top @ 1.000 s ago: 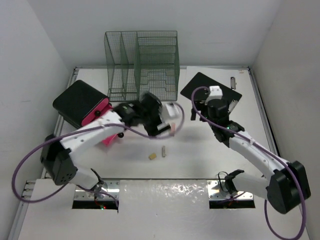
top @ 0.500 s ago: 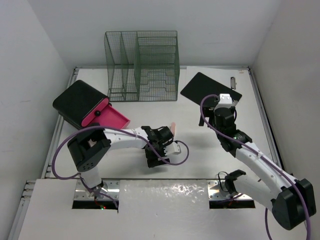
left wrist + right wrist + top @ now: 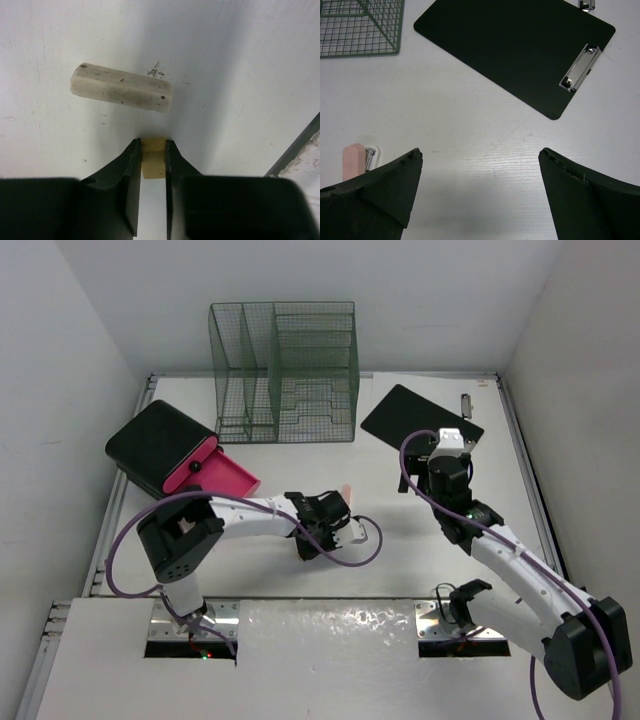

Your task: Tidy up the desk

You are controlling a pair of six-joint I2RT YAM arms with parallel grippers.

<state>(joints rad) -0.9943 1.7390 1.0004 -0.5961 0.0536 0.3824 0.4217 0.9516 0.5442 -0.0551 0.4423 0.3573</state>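
Dropped low to the desk, left tool pinches a yellow block; right tool hovers wide.

Open desk between clipboard and mesh rack

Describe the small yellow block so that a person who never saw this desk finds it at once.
On the desk, look near the front middle, where the left gripper points down. The yellow block is pinched between its black fingers. Unlike the longer, dirty white eraser lying free beside it, it is short, yellowish and held.
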